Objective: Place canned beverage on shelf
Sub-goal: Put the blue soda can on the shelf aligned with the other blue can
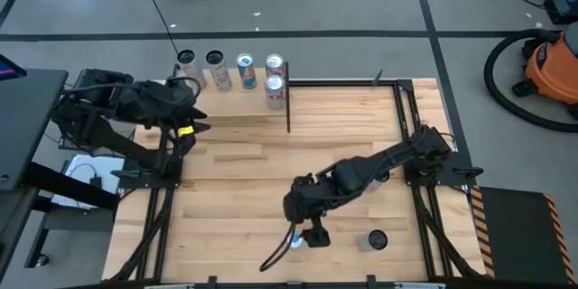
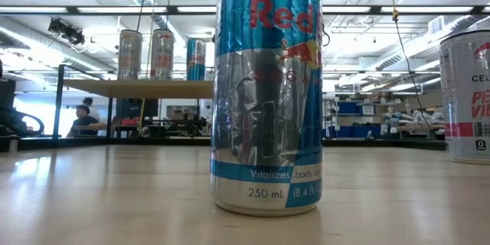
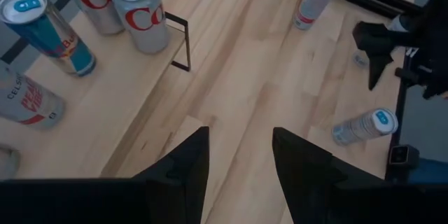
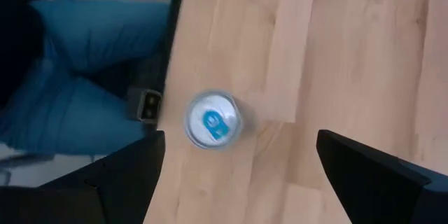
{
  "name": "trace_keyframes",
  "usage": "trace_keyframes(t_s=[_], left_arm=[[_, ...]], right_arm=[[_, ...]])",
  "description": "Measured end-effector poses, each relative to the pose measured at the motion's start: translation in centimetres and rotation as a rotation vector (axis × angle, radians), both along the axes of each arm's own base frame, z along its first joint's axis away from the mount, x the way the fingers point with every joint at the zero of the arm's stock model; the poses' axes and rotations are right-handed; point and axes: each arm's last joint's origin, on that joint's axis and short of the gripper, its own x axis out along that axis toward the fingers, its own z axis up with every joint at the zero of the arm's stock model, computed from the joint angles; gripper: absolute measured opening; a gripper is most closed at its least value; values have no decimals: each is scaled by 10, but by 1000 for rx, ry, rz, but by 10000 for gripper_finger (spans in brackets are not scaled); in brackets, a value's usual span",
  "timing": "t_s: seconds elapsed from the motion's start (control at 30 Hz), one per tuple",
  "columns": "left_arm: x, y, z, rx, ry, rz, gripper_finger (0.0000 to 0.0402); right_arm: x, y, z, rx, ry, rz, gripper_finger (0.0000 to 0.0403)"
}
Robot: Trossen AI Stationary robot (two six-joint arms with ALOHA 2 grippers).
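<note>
Spanning the middle of the high view, the planked wooden table [image 1: 361, 135] carries everything else. Along its far left edge sits the shelf [image 1: 230, 90], a pale-wood panel with thin black rods at its corner, and five cans stand on it in a row. The two nearest the shelf's end are red-and-silver cans [image 3: 140, 10]; next to them is a blue can [image 3: 45, 31], then a white can with pink lettering [image 3: 28, 101].

Over the table's near middle the right arm reaches in, and the right gripper [image 4: 238, 175] hangs directly above the blue-and-silver canned beverage [image 4: 213, 120], its fingers spread wide to either side and not touching it. That can stands upright close to the table's near edge, well apart from the shelf, and it fills the middle of the low view [image 2: 268, 92]. A second white can [image 1: 377, 239] stands near it, further right.

At the left side, just in front of the shelf, the left gripper [image 3: 238, 164] waits with its fingers partly apart and nothing between them.
</note>
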Motion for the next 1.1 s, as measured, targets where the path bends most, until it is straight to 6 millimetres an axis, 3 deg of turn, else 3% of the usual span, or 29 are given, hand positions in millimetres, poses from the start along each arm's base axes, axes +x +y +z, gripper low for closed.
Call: trace_keyframes(t_s=[0.23,0.5,0.87,1.1], left_arm=[[0,-7,0,-4,-13,7,157],[4,-22,-5,20,6,-60,157],[16,-54,-81,107,189,-102,157],[23,-73,-106,118,158,-172,157]], right_arm=[[0,15,-15,-25,-35,-90,382],[1,29,-33,6,-70,-72,382],[-8,48,-39,-25,-94,-52,382],[-7,52,-40,-30,-142,-39,382]])
